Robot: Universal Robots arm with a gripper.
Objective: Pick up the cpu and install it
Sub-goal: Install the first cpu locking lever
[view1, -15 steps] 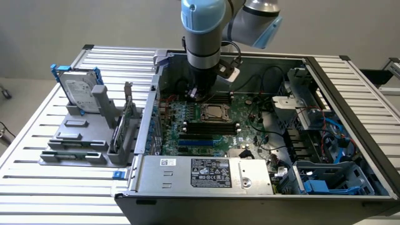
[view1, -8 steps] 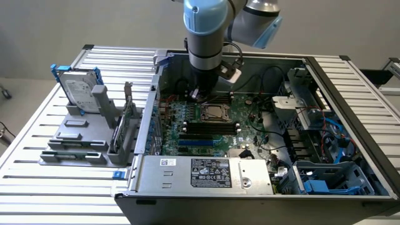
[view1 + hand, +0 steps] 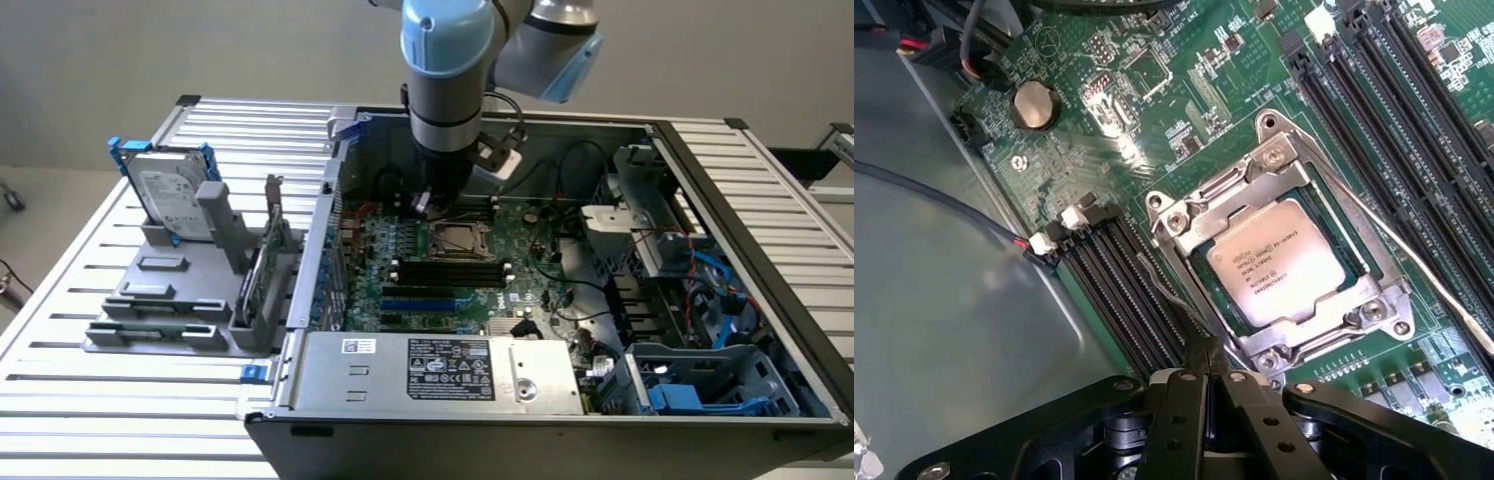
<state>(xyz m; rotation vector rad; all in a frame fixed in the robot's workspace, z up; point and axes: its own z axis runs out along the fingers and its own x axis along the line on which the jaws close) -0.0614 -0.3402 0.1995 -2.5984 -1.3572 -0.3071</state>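
Silver cpu (image 3: 1286,268) in socket (image 3: 1249,180); gripper (image 3: 1206,375) closed — just beside.

cpu (image 3: 1284,262): brushed matt metal | socket frame (image 3: 1184,226): shiny metal | hand (image 3: 1206,378): matt black

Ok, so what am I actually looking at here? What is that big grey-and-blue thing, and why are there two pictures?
That is a robot arm, reaching down into an open computer case that lies on a slatted metal table. One picture comes from a camera off to the side. The other comes from a camera on the arm's wrist, looking past its black jaws at the green motherboard. The silver square is the cpu, already lying in its metal-framed socket. The jaws are shut, hold nothing, and sit just beside that socket. Next to the case, a grey rack holds a hard drive upright.
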